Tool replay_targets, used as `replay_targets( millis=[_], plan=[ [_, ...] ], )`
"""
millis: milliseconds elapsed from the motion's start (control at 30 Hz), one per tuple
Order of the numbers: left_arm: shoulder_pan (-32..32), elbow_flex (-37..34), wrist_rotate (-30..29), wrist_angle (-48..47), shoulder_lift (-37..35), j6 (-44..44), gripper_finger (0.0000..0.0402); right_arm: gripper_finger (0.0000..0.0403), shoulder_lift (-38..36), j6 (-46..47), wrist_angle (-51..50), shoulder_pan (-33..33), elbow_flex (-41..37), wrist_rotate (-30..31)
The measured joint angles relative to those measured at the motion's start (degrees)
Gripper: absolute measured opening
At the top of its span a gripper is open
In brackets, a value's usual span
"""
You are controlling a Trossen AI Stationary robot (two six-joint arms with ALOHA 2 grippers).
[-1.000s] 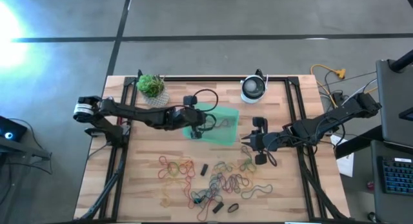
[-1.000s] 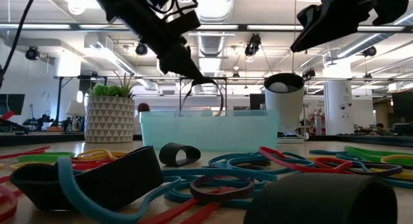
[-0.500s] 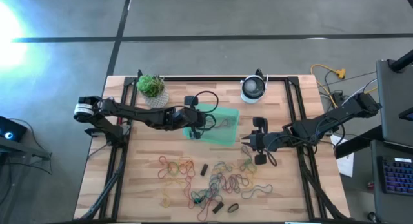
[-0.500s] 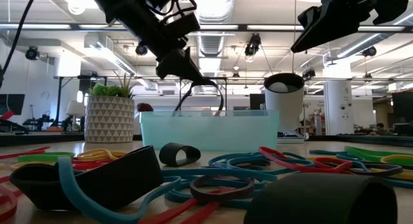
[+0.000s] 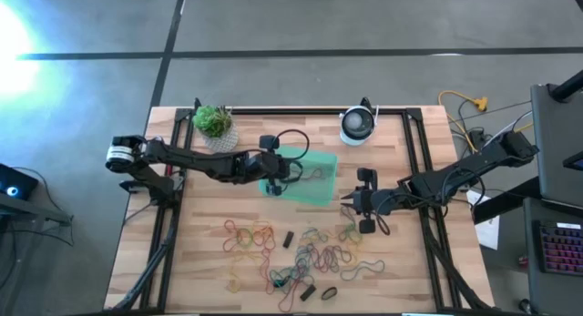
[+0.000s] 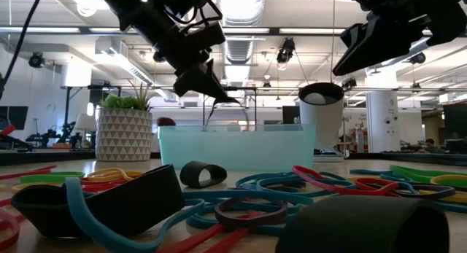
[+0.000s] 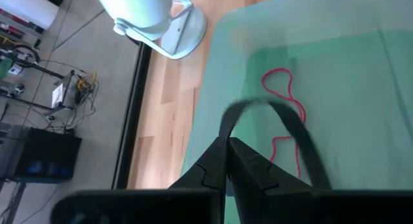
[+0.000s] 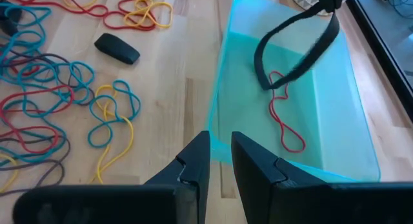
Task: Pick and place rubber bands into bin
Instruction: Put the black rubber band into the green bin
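The bin is a translucent green tray in the middle of the table, and its near wall faces the low view. A thin red band lies inside it. My left gripper hangs above the tray's left part, shut on a wide dark rubber band. Many coloured rubber bands lie loose on the wood nearer the table's front edge. My right gripper hovers just off the tray's right near corner. Its fingers stand a narrow gap apart, with nothing between them. My left gripper pinches the dark band at one spot of its loop between the two fingertips, which slant down from the table's left. The band is lifted clear and hangs below the fingers as an open loop over the tray's inside.
A white patterned pot with a green plant stands left of the tray at the far edge. A round white and dark device stands to its far right. Black frame rails run along the table's sides. Short wide dark bands lie among the loose ones.
My left gripper has sunk a little above the tray, staying shut. The dark band has gone down with it and still hangs over the tray.
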Motion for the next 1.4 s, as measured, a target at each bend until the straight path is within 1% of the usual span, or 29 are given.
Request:
replay_targets(
  millis=[467, 600, 833, 967, 1033, 1167, 1233, 1400],
  plan=[
    [0.0, -0.3, 0.7, 0.1, 0.0, -0.3, 0.0002, 0.0059, 0.0, 0.0, 0.1, 0.0, 0.0, 0.1],
    [0.0, -0.3, -1.1, 0.1, 0.0, -4.3, 0.0002, 0.0059, 0.0, 0.0, 0.1, 0.0, 0.0, 0.1],
    [0.0, -0.3, -1.7, 0.2, 0.0, -6.1, 0.0002, 0.0059, 0.0, 0.0, 0.2, 0.0, 0.0, 0.1],
    [0.0, -0.3, -1.7, 0.4, 0.0, -6.0, 0.0002, 0.0059, 0.0, 0.0, 0.2, -0.1, 0.0, 0.1],
    [0.0, -0.3, -1.6, 0.6, 0.0, -4.4, 0.0002, 0.0059, 0.0, 0.0, 0.2, -0.1, 0.0, 0.1],
    [-0.1, -0.3, 0.6, 1.8, 0.0, -1.3, 0.0002, 0.0059, 0.0, 0.0, 0.2, -0.1, 0.0, 0.1],
    [-0.2, -0.3, 1.7, 3.1, 0.0, -1.1, 0.0002, 0.0059, 0.0, 0.0, 0.2, 0.0, 0.0, 0.1],
    [-0.2, -0.3, 1.7, 5.6, 0.0, -1.1, 0.0002, 0.0059, 0.0, 0.0, 0.2, 0.0, 0.0, 0.1]
  ],
)
